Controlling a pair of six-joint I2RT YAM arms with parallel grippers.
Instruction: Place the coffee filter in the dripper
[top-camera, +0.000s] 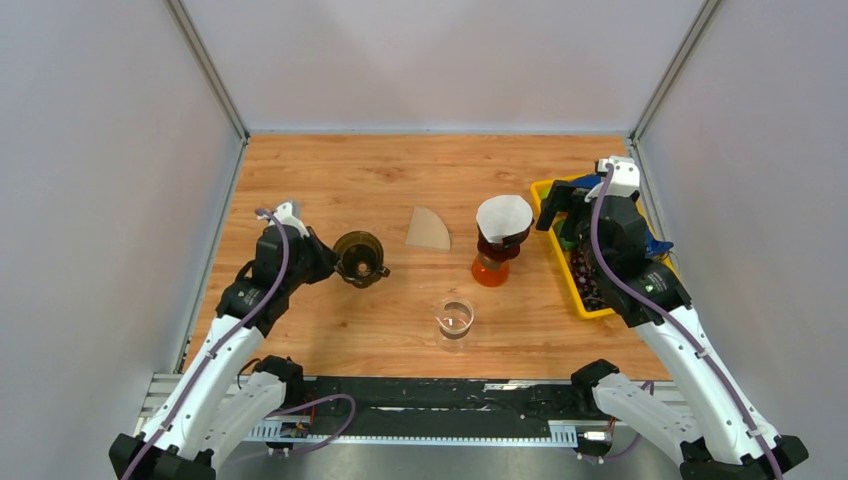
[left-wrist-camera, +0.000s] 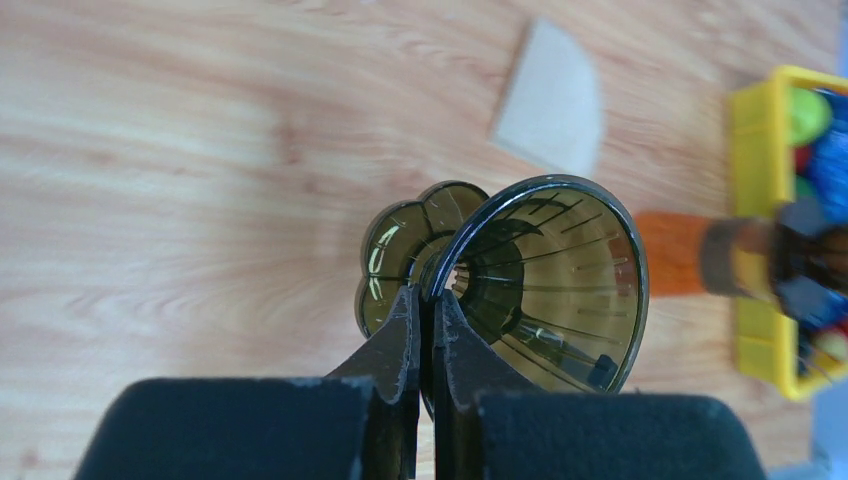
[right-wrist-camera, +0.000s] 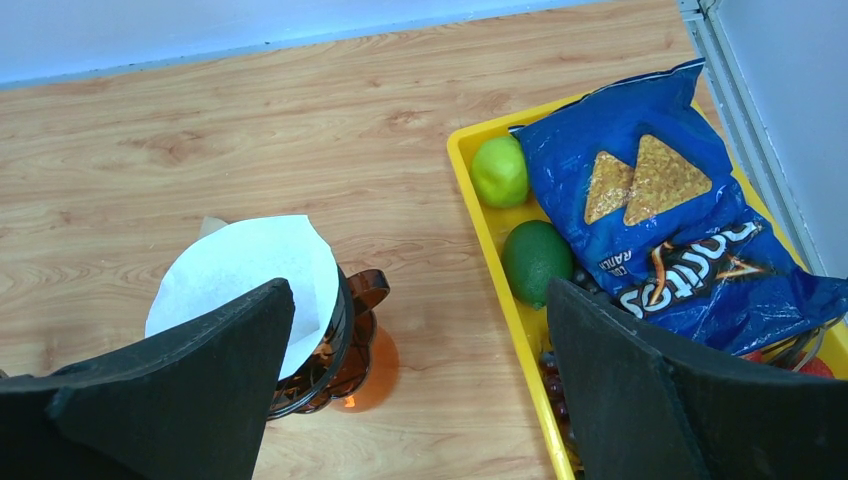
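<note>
Coffee filter first: the brown filter (top-camera: 428, 230) lies flat and folded on the wooden table (top-camera: 330, 180), near the dark dripper (top-camera: 358, 258), a little to its right and farther from the arms, with nothing touching it. The left gripper (left-wrist-camera: 430, 305) is clamped tight on that dripper's rim, fingers pinched together over the thin wall, and from the wrist camera the cone's mouth looks tipped sideways rather than facing up, though I can't tell whether it's off the table. Well to the right of the dark dripper, the right gripper (right-wrist-camera: 420, 290) hangs wide open, holding nothing, to the right of a second dripper (top-camera: 497, 245) that already has a white filter (top-camera: 503, 215) in it, on an orange jug (top-camera: 490, 272); the yellow tray (top-camera: 545, 190) of snacks lies farther right again. A glass cup (top-camera: 455, 320) stands to the dark dripper's right and nearer the arms. Now the risks, as I read it: that rim pinch is narrow, so the dripper could swivel or slip out when moved. If it stays tilted, a filter dropped in may slide straight out. The flat paper will be awkward to pick off the wood, and an open jaw swinging across could clip the jug or the cup.
</note>
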